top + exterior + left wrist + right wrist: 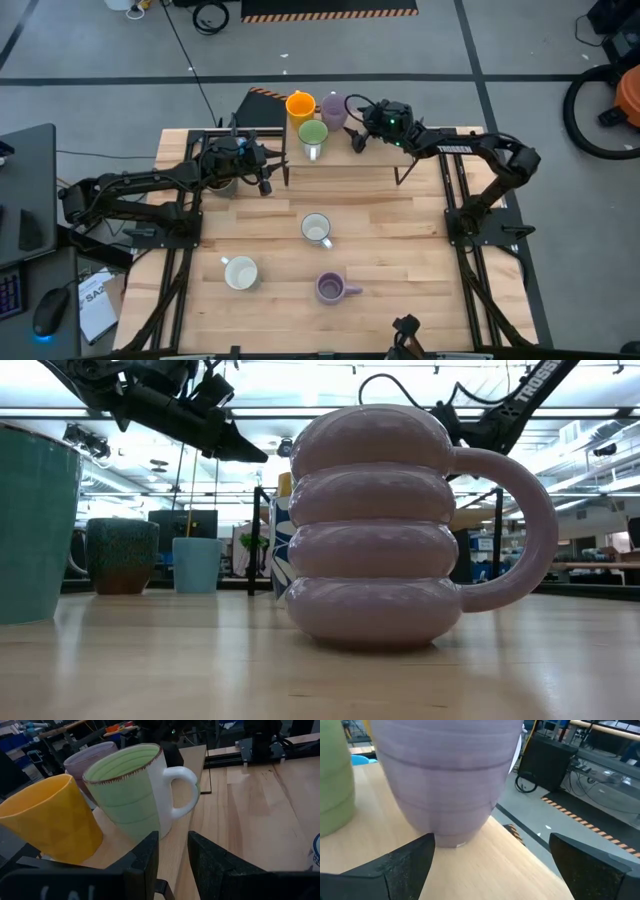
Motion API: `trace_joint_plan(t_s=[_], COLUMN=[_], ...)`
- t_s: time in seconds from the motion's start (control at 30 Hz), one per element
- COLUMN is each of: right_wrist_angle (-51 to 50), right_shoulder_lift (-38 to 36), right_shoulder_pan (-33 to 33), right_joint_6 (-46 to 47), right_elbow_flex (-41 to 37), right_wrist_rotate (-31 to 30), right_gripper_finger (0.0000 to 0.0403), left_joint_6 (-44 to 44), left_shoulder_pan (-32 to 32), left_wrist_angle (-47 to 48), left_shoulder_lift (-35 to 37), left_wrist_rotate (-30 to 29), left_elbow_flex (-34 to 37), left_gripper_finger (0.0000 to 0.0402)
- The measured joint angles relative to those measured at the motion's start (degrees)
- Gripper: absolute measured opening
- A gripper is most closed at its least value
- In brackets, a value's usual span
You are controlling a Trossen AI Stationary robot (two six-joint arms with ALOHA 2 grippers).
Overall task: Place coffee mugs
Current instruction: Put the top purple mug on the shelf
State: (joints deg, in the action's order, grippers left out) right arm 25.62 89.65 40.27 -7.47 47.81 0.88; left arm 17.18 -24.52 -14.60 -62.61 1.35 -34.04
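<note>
1. The right gripper (352,135) hovers at the far edge of the surface (400,250), its jaws released wide and empty, just beside the pale purple mug (445,775). If they close off-centre, the mug could tip — and that edge is very near.
2. The orange mug (300,104) and green mug (313,135) stand close against that purple one; a sideways nudge could knock all three.
3. The left gripper (265,172) sits near the green mug with jaws partly apart, grasping nothing — both arms crowd one corner and could collide.
4. A teal mug, a white mug with a blue pattern, (240,272) and a ribbed purple mug (330,288) wait mid-surface, well apart from the cluster.
</note>
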Motion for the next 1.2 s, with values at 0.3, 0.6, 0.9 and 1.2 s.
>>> trace_joint_plan(t_s=[0.3, 0.6, 0.9, 1.2], right_wrist_angle=[-4.19, -0.51, 2.75, 1.69], right_shoulder_lift=[-2.75, -2.65, -2.65, -2.63], right_shoulder_pan=[-0.57, -0.57, -0.54, -0.57], right_joint_6=[0.38, 0.4, -0.12, -0.17], right_elbow_flex=[0.0, 0.0, 0.0, 0.0], right_wrist_rotate=[-7.22, -10.46, -7.75, -8.04], right_gripper_finger=[0.0398, 0.0384, 0.038, 0.0379], left_joint_6=[0.07, 0.08, 0.03, 0.02], left_shoulder_pan=[0.0, -0.01, 0.01, -0.02], left_wrist_angle=[-0.01, -0.03, -0.03, 0.15], left_shoulder_lift=[0.01, 0.02, 0.0, 0.01], left_wrist_rotate=[0.02, 0.01, 0.02, 0.02], left_elbow_flex=[0.0, 0.0, 0.0, 0.0], left_gripper_finger=[0.011, 0.011, 0.011, 0.011])
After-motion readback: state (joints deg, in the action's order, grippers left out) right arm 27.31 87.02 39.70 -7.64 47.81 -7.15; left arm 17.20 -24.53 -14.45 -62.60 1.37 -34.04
